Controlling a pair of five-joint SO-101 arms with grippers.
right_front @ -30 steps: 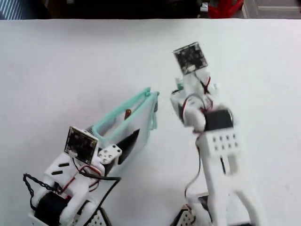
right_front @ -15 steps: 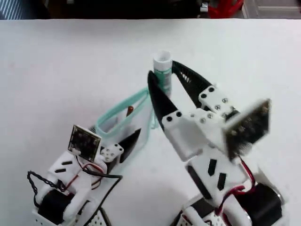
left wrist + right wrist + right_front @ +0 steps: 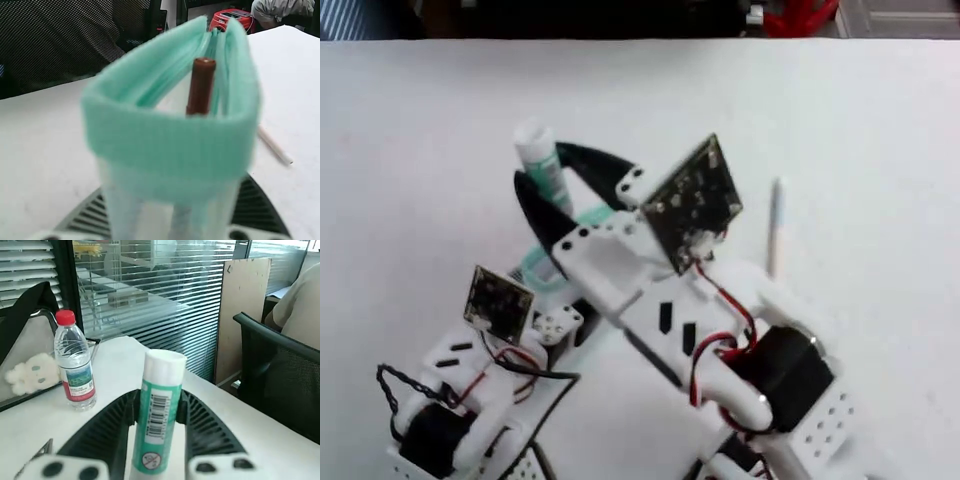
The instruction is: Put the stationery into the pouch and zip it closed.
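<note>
Just beyond the pouch [image 3: 533, 266] pinched by the left gripper [image 3: 170, 215], the right gripper [image 3: 548, 190] clamps the glue stick [image 3: 542, 165] upright.

Glue stick [image 3: 542, 168] between right gripper [image 3: 157, 395] jaws, near pouch [image 3: 170, 150]; pen [image 3: 201, 85] in pouch; second pen [image 3: 774, 225] on table [image 3: 420, 120].
</note>
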